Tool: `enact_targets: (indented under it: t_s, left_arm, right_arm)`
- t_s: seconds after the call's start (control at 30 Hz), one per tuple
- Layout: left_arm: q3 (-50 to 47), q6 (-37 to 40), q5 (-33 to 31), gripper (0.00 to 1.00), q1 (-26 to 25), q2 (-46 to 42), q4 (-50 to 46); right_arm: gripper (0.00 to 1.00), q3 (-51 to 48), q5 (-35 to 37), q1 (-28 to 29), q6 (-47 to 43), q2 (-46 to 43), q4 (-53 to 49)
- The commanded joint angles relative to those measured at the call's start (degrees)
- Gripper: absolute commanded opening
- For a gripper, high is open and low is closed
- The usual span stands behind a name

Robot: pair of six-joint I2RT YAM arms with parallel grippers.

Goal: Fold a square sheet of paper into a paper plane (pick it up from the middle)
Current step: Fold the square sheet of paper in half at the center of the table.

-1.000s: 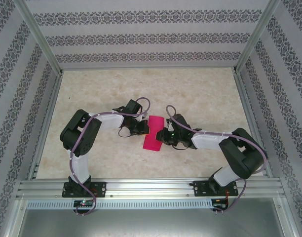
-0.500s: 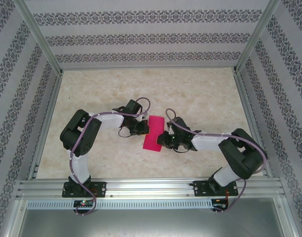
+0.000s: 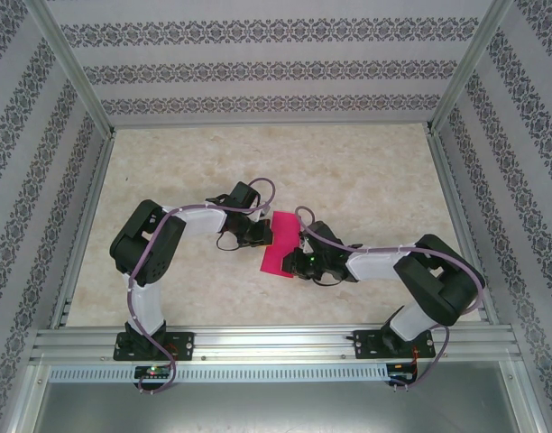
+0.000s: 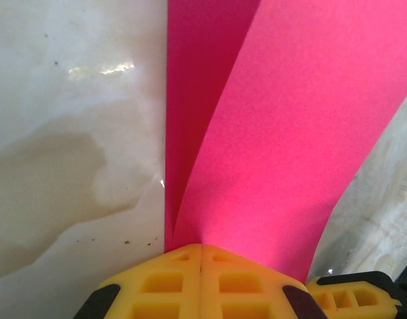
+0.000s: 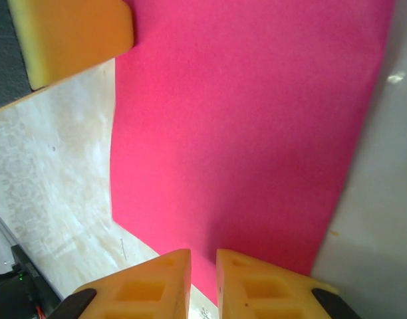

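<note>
Your pink paper (image 3: 280, 245) lies in the middle of the counter (image 3: 348, 171), right between your two arms. It is a long, narrow strip, and it runs from far to near with a small slant.

Your left claw (image 3: 267, 235) is at the left side of the paper, about halfway along it. In the left wrist view, the two yellow fingers of the left claw (image 4: 201, 258) are pressed together with no gap. They are pinching the pink paper (image 4: 283, 133). Two layers come out of the pinch and spread apart like an open book. One layer lies low by the shiny counter (image 4: 70, 166), and the other lifts up and leans to the right.

Your right claw (image 3: 297, 263) is at the right side of the paper, near its near end. In the right wrist view, the fingers of the right claw (image 5: 203, 269) stand very close, with just a thin slit between them. The edge of the pink paper (image 5: 243, 133) comes down to that slit. You cannot tell if the fingers squeeze the paper or just sit at its edge.

Here the paper looks flat and smooth. One yellow finger of the left claw (image 5: 70, 36) shows at the top left corner, touching the paper's left edge.
</note>
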Motion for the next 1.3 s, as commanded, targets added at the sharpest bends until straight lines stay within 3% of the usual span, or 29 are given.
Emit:
enact_targets:
  t_s: [0.0,0.23,0.6,0.77,0.87,1.0,1.13,1.27]
  left_arm:
    - [-1.46,1.50,-4.93,0.00,-0.90,4.33,-4.63]
    - [-1.30,1.86,-5.05,0.00,-0.93,4.16,-4.98]
    - [-0.94,1.94,-4.96,0.00,-0.89,4.18,-5.23]
    - [-0.60,2.23,-5.12,0.00,-0.89,4.29,-5.66]
    - [-0.62,2.12,-5.40,0.00,-0.89,4.25,-5.63]
    - [-0.36,2.28,-5.38,0.00,-0.89,4.54,-5.92]
    - [-0.14,2.54,-5.40,0.00,-0.89,4.93,-6.38]
    - [0.00,2.40,-5.98,0.00,-0.90,5.33,-6.54]
  right_arm:
    - [0.19,-1.61,0.90,0.78,0.46,0.66,-1.09]
    - [0.20,-1.08,1.72,1.09,0.04,-6.33,-4.08]
    - [0.19,-4.89,0.59,1.84,1.85,0.58,1.61]
    - [0.18,1.20,5.35,0.63,-1.72,-6.73,-8.46]
    - [0.19,3.67,6.78,-3.07,-3.76,-9.25,-8.65]
    - [0.19,7.51,0.25,-8.34,-6.72,-5.00,-2.53]
    - [0.18,12.98,-2.12,-9.87,-9.54,1.37,-3.98]
    - [0.17,12.32,-2.50,-11.28,-8.99,6.03,-1.80]
